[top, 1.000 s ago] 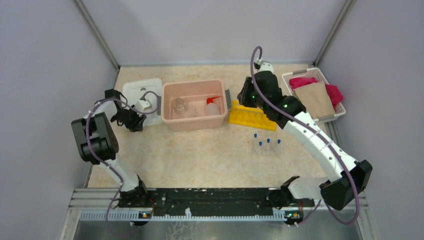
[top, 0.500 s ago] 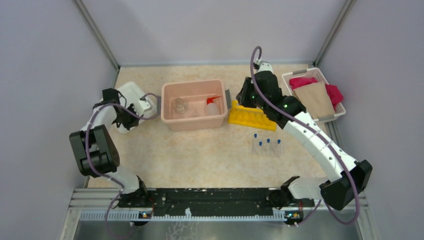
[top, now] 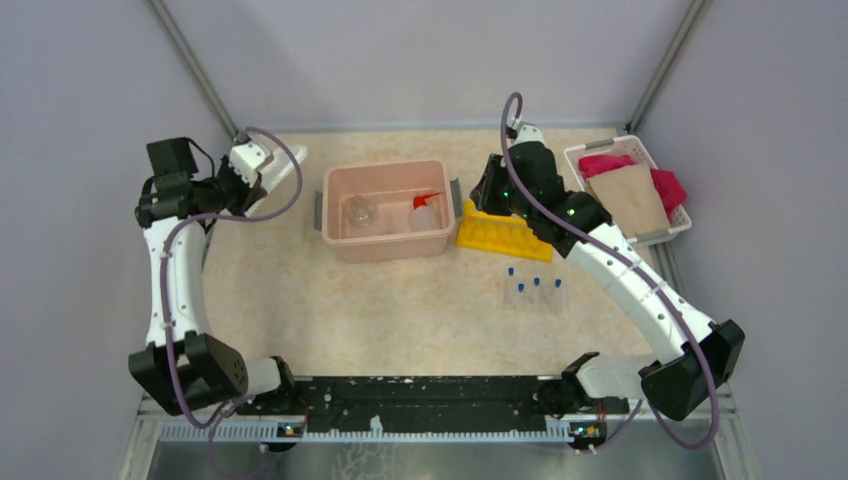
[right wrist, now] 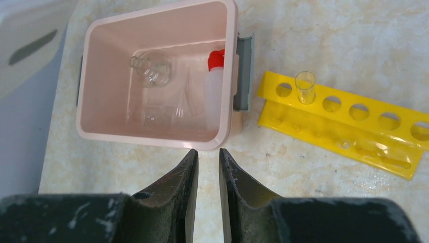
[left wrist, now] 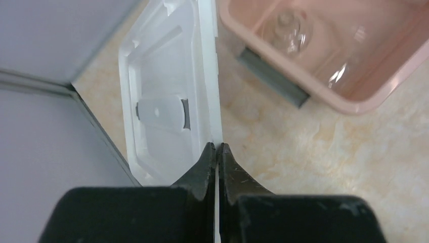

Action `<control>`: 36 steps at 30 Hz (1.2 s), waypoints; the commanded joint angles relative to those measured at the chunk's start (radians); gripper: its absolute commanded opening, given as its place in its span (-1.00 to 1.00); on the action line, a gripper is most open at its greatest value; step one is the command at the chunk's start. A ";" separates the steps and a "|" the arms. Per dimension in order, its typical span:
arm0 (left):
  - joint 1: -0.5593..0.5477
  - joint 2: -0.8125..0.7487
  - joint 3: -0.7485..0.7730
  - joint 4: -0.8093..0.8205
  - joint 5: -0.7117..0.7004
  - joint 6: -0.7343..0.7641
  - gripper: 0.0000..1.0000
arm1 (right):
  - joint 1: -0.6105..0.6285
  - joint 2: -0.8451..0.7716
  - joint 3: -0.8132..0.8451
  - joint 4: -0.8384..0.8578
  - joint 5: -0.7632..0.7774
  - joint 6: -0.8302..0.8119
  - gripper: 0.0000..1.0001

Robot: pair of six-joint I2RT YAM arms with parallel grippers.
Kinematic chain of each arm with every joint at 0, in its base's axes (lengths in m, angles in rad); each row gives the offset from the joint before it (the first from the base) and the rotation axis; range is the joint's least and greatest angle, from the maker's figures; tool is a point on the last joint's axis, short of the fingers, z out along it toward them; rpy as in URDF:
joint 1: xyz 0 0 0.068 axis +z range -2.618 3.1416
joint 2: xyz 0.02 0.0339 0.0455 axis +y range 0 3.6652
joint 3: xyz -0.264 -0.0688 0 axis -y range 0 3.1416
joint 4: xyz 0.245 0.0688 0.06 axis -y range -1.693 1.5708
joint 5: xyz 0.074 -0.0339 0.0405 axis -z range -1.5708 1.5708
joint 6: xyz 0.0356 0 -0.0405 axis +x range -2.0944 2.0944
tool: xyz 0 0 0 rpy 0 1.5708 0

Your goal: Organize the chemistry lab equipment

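Left fingers [left wrist: 205,169] are clenched on the edge of the white plastic lid [left wrist: 162,116], left of the pink plastic bin [top: 385,246] holding the clear glass flask [right wrist: 152,68] and white squeeze bottle [right wrist: 215,86]. Thin pinch, so I'd swing it slow and level. Right fingers [right wrist: 184,174] barely apart, empty.

Left hand [left wrist: 216,152] raised and pinched tight; right hand [right wrist: 207,157] hovers, narrowly parted.

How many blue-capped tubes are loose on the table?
4 blue-capped tubes, clustered on the table just nearer the arms than the yellow rack. One clear tube stands in the rack, cap not visible.
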 commanded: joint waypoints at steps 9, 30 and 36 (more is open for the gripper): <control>-0.004 -0.175 0.248 0.446 0.415 -0.710 -1.00 | -0.007 -0.027 0.051 0.061 -0.003 -0.012 -0.58; -0.372 -0.073 0.239 0.989 0.577 -1.597 -1.00 | -0.086 -0.169 -0.049 0.178 -0.118 -0.069 0.06; -0.423 -0.059 0.214 0.960 0.668 -1.566 -1.00 | -0.101 -0.293 -0.138 0.362 -0.316 -0.378 0.83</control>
